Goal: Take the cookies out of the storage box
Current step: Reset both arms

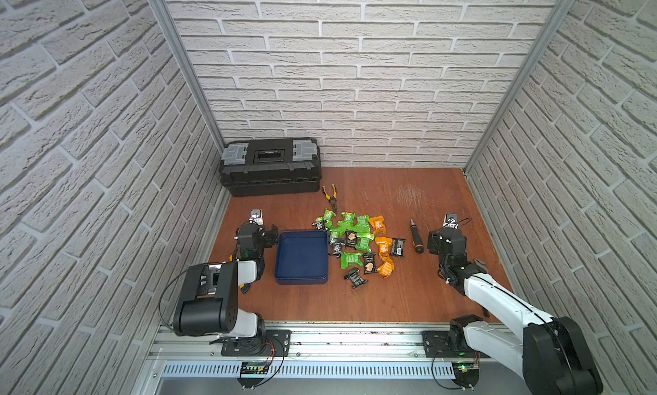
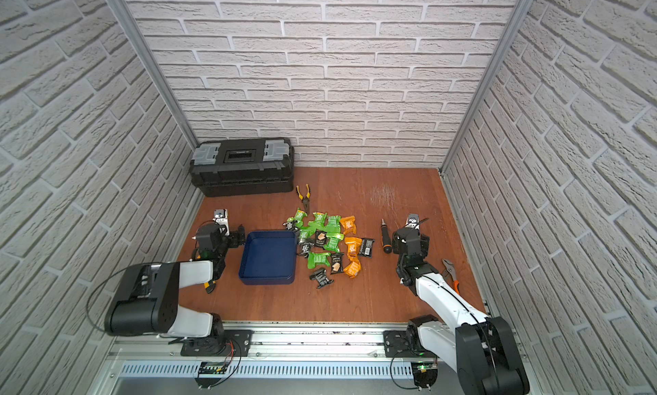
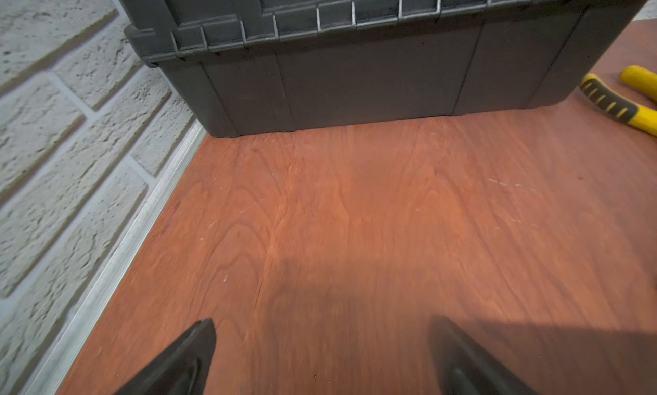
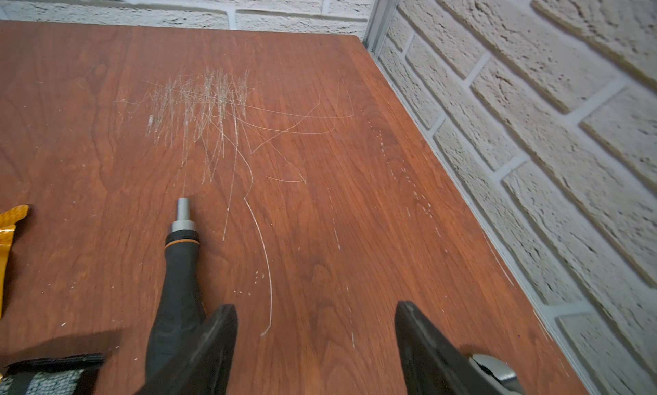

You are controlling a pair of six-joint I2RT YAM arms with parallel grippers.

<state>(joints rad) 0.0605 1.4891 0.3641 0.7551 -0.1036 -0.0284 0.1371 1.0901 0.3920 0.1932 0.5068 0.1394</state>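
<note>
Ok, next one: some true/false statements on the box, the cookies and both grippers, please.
1. The storage box holds several cookies. False: it is empty; they all lie outside it.
2. The cookies lie on the table between the storage box and the screwdriver. True.
3. The left gripper is shut on a packet. False: its fingers stand apart over bare table.
4. The right gripper is open and empty. True.

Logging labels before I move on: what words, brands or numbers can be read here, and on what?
None can be read as text.
cookies: white print, too small to read.
black toolbox: lid label, too blurred.
white sticker on the right arm's end: dark marks, illegible.
</note>
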